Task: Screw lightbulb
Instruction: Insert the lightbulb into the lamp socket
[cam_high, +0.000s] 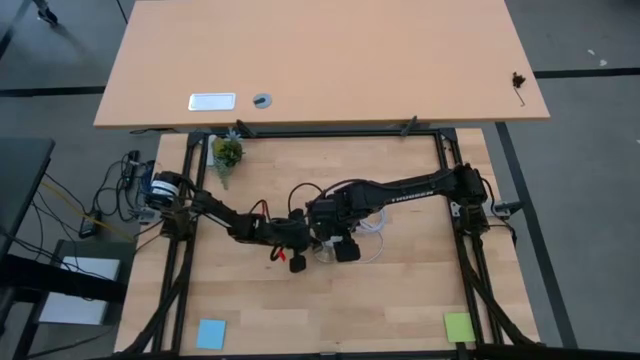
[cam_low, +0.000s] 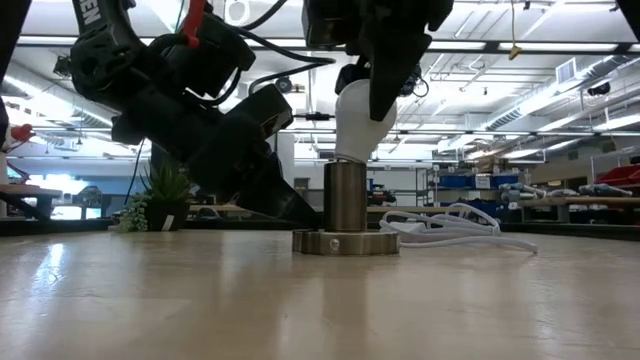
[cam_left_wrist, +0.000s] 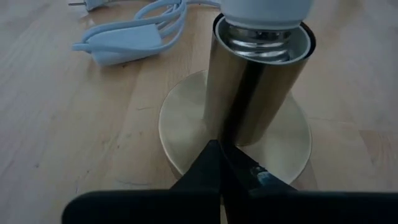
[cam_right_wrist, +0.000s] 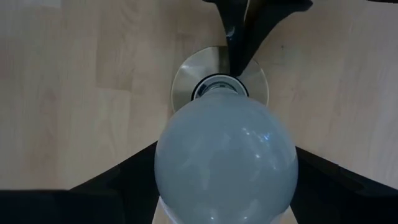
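The lightbulb (cam_low: 362, 118) stands upright in the upper middle of the low view, its screw base sitting in the mouth of a metal socket tube (cam_low: 346, 196) that rises from a round flat base disc (cam_low: 345, 242) on the wooden bench (cam_low: 300, 300). The right tool (cam_low: 385, 85) comes down from the top of that frame and grasps the bulb's white head between its widely spread fingers; in the right wrist view the bulb (cam_right_wrist: 225, 163) fills the lower centre between those two dark fingers (cam_right_wrist: 124, 171). The left tool (cam_left_wrist: 219, 163) is clenched with nothing in it, its tips pressed against the foot of the tube (cam_left_wrist: 255, 93) on the disc. A coiled white cable (cam_low: 450, 228) lies at the right of the socket.
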